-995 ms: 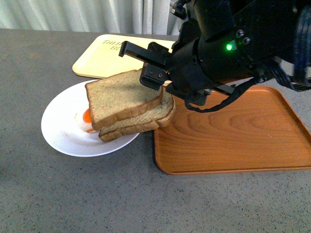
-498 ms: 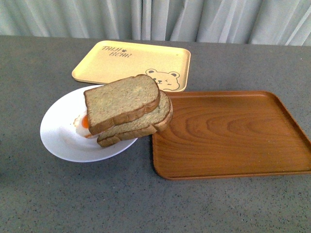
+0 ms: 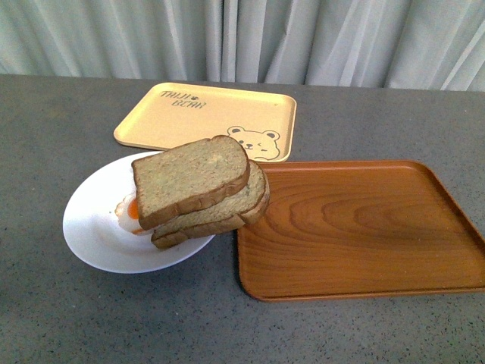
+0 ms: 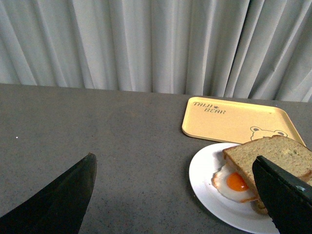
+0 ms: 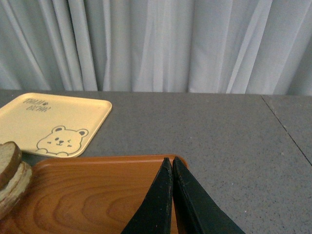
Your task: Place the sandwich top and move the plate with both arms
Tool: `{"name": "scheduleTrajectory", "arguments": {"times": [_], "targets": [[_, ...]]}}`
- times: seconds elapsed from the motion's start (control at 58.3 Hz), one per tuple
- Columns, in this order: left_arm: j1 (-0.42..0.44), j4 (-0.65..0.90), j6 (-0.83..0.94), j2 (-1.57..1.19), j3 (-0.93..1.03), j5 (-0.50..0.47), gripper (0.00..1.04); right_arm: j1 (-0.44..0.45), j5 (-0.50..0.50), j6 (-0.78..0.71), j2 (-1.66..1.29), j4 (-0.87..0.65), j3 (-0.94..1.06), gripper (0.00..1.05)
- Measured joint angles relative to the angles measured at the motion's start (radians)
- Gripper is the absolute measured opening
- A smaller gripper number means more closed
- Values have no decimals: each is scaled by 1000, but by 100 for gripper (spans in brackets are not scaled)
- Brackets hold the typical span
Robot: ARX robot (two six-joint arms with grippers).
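The sandwich top (image 3: 193, 178), a speckled brown slice, lies tilted on a paler slice (image 3: 235, 208) over a fried egg (image 3: 132, 206) on the white plate (image 3: 95, 216). The stack overhangs the plate's right rim toward the wooden tray. Neither arm shows in the front view. In the left wrist view my left gripper (image 4: 175, 157) is open and empty, set back over the table to the left of the plate (image 4: 204, 185), with the sandwich top (image 4: 273, 153) behind one finger. My right gripper (image 5: 172, 159) is shut and empty above the wooden tray, away from the sandwich top (image 5: 7, 161).
A brown wooden tray (image 3: 364, 227) lies right of the plate, its left rim under the sandwich's overhang. A pale yellow bear-printed tray (image 3: 204, 114) lies behind the plate. Grey curtains hang behind the grey table.
The right arm, which was over the sandwich about two seconds ago, has pulled out of the front view. The top slice stays on the stack.
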State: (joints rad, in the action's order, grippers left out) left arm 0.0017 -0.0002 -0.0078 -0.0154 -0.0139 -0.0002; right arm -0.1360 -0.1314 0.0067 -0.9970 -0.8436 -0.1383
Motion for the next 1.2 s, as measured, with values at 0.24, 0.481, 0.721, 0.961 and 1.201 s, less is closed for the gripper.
{"name": "scheduleTrajectory", "arguments": {"times": [0.24, 0.481, 0.721, 0.961, 1.201], "targets": [[0, 0, 0, 0, 0, 0, 96, 42, 45, 0, 151, 90, 61, 2], [0, 0, 0, 0, 0, 0, 96, 132, 132, -1, 300, 170, 116, 2], [0, 0, 0, 0, 0, 0, 96, 133, 132, -1, 462, 318, 116, 2], [0, 0, 0, 0, 0, 0, 96, 133, 132, -1, 612, 460, 117, 2], [0, 0, 0, 0, 0, 0, 96, 133, 132, -1, 726, 571, 117, 2]]}}
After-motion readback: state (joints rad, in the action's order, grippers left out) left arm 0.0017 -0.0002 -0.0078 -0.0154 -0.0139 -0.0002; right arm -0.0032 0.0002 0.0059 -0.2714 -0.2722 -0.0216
